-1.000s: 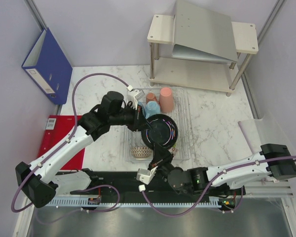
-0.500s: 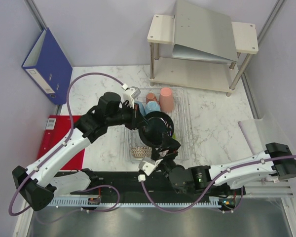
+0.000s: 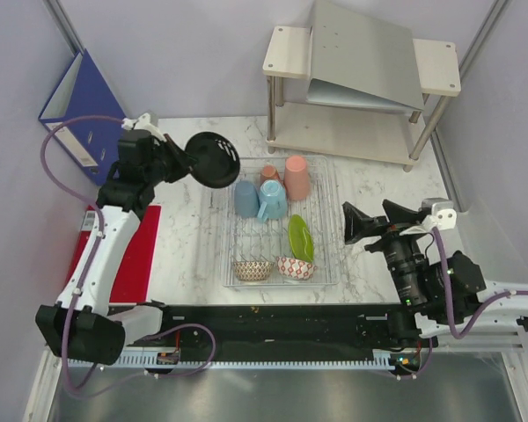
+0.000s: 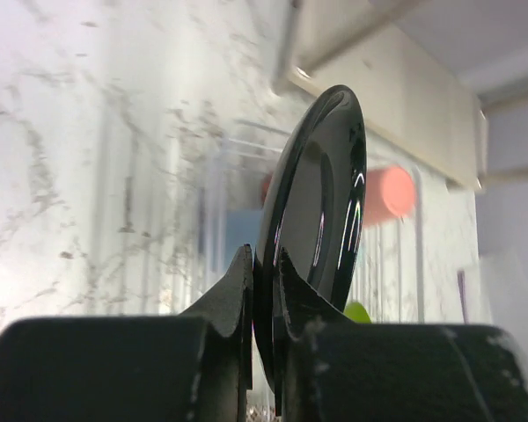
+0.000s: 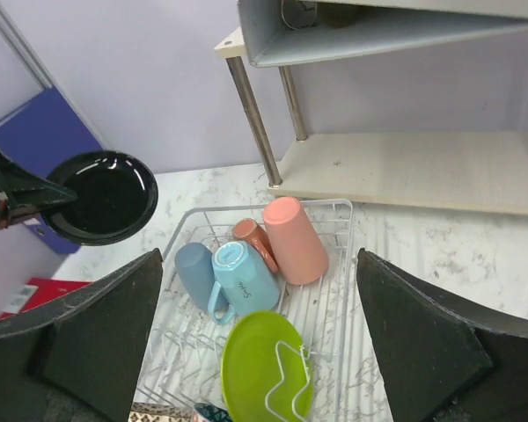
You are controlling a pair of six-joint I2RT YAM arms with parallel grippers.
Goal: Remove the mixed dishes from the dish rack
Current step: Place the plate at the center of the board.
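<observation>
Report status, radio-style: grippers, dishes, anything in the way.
Left gripper shut on black plate, lifted at dish rack far-left corner. Right gripper open, empty. Nothing seen blocking.

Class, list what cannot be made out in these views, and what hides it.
Left wrist: the pink cup and blue cup are mere blurs; the black plate hides what lies behind it.
Right wrist: the patterned bowls are cut off by the bottom edge.
Top view: the shelf has its upper tier mostly hidden by the grey folder.
</observation>
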